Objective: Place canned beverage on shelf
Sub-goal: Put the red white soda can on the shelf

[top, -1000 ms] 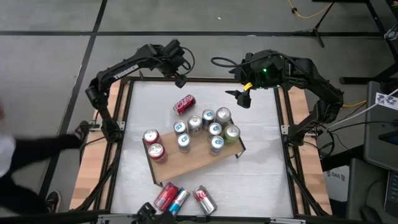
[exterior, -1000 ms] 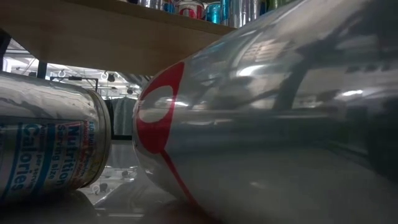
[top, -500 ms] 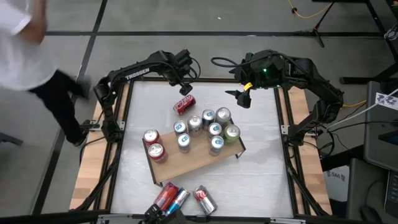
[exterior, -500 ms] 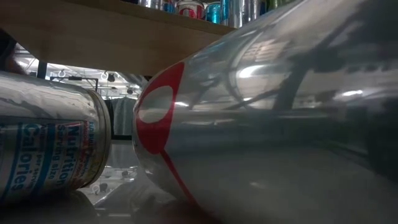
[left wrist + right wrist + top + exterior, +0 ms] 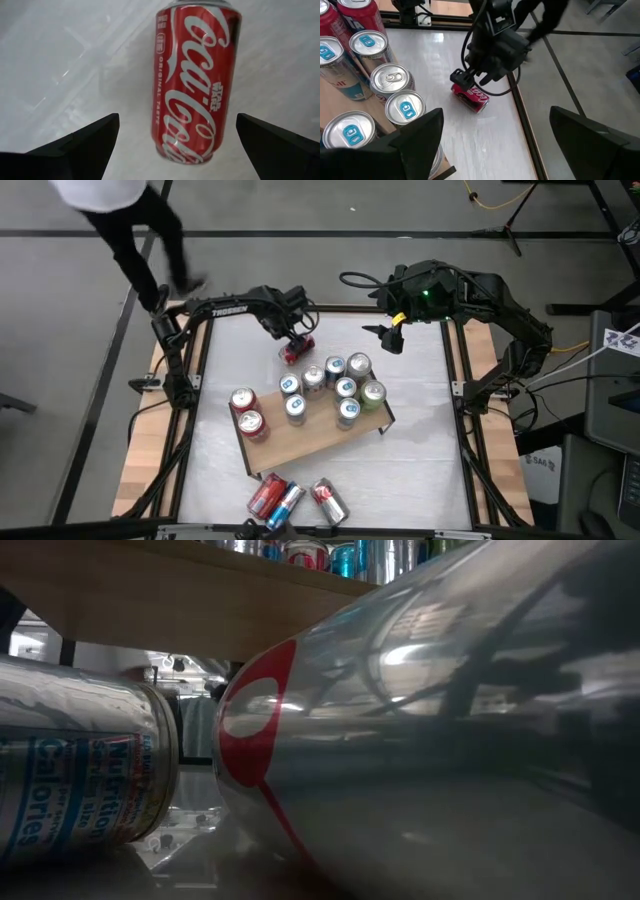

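- The left gripper (image 5: 297, 338) is lowered over a red cola can with white script lettering (image 5: 296, 349), which lies on its side on the white tabletop with a black rim (image 5: 420, 440), just beyond the far edge of the shelf.
- In the left wrist view the gripper's two dark fingers (image 5: 80, 142) stand spread wide, one on each side of the red can (image 5: 197, 80); neither finger touches it, so nothing is gripped.
- The right wrist view shows the same left gripper (image 5: 465, 80) hanging right above the lying red can (image 5: 472, 97).
- The flat light-brown wooden shelf with a thin black frame (image 5: 310, 435) sits askew in the middle of the tabletop.
- Ten cans stand upright on the shelf: two red ones (image 5: 245, 410) near its left end, and a cluster of silver, blue-topped and green-topped cans (image 5: 335, 385) toward its right end.
- Three more cans (image 5: 295, 500), red and silver, lie on their sides on the tabletop at its near edge.
- The right gripper (image 5: 388, 332) hangs with its fingers apart, holding nothing, above the far right part of the tabletop, well apart from the shelf.
- A person in a white top and dark trousers (image 5: 130, 220) is on the floor beyond the table's far left corner.
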`<state>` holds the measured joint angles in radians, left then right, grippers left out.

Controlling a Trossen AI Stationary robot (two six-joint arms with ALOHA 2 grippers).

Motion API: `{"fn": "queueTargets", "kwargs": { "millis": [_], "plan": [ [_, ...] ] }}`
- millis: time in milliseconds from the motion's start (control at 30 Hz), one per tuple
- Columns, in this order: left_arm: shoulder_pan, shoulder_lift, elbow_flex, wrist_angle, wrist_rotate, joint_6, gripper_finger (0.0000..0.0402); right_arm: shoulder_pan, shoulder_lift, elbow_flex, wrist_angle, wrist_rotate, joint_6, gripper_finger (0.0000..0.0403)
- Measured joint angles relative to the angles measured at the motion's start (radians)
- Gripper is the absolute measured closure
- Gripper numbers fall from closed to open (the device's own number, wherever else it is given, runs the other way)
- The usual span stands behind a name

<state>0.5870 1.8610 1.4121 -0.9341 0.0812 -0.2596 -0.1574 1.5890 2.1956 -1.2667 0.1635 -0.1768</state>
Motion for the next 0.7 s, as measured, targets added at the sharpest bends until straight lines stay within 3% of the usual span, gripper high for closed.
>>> {"fn": "queueTargets", "kwargs": {
  "millis": [533,700],
  "plan": [
    [-0.026,-0.001,-0.125,0.14,-0.019,-0.026,0.0009,0.0,0.0,0.0,0.0,0.0,0.0,0.0047],
    [-0.026,-0.003,-0.129,0.17,-0.066,-0.025,0.0009,0.0,0.0,0.0,0.0,0.0,0.0,0.0047]
  ]
}}
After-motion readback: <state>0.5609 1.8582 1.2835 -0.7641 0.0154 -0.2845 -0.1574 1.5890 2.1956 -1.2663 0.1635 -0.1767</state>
